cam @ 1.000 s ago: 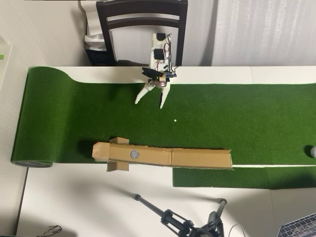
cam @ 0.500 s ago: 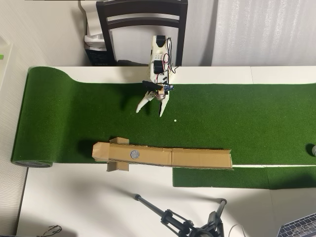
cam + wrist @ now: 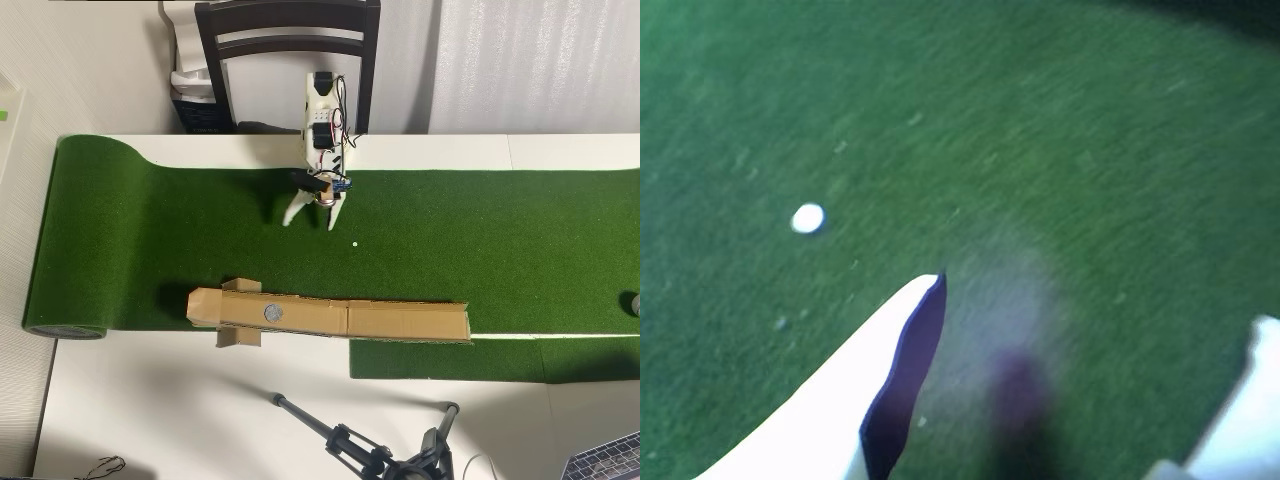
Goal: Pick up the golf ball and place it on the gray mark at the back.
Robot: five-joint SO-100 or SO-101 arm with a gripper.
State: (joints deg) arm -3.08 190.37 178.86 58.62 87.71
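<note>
In the overhead view my gripper (image 3: 311, 220) hangs open over the green turf, just below the white arm (image 3: 321, 110), with nothing between its fingers. A tiny flat white dot (image 3: 354, 243) lies on the turf a little below and right of it. The wrist view shows that dot (image 3: 807, 217) left of one white fingertip (image 3: 890, 340), and my gripper (image 3: 1100, 300) holds only blurred turf. The gray mark (image 3: 271, 312) is a small circle on the tan cardboard strip (image 3: 400, 320). A greyish round shape (image 3: 634, 303), cut off by the right edge, may be the golf ball.
The turf mat (image 3: 150, 240) runs across the white table, rolled up at its left end. A dark chair (image 3: 288, 40) stands behind the arm. A black tripod (image 3: 370, 450) lies at the front, and a laptop corner (image 3: 610, 462) shows at the bottom right.
The arm has stretched forward, carrying the open gripper down the view toward the white dot. The round shape at the right edge shows less and darker than a second ago.
</note>
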